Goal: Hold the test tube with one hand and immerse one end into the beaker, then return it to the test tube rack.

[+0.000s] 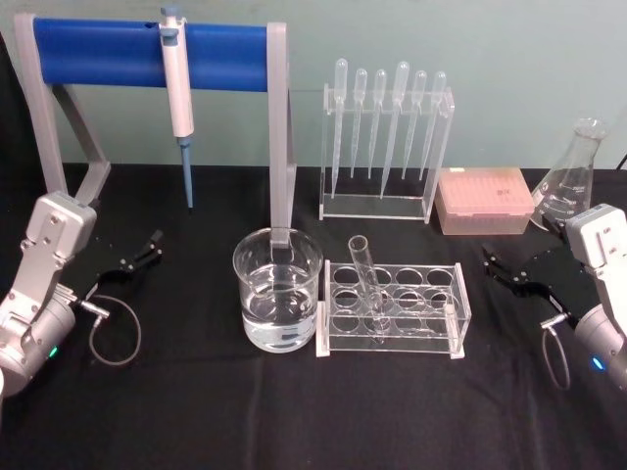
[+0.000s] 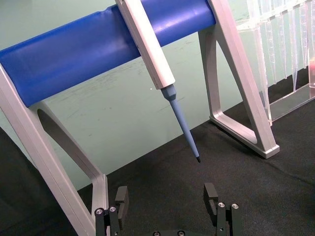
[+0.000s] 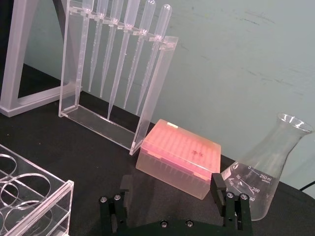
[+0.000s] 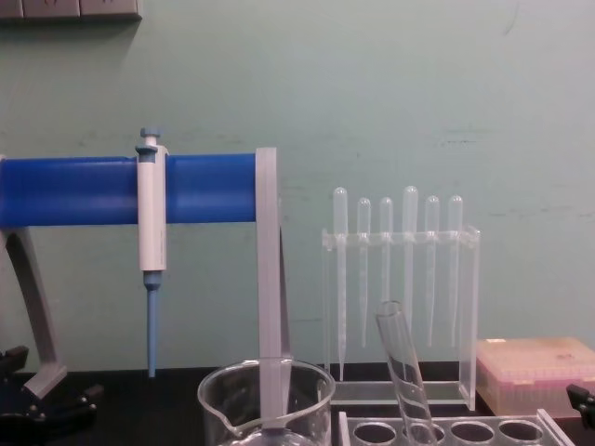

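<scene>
Test tube (image 1: 368, 284): clear glass, rounded bottom down in the rack (image 1: 456, 294), in a hole toward its left end. Leaning, with its open rim tilted left toward the beaker (image 1: 278, 289).

Beaker: wide, clear, upright on the worktop just left of the rack, about half full of clear liquid.

Left end effector (image 1: 149, 247) and right end effector (image 1: 495, 264): fingers apart, empty, well clear of the tube.

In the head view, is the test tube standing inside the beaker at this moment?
No, the test tube leans in a hole of the rack, beside the beaker and apart from it.
</scene>
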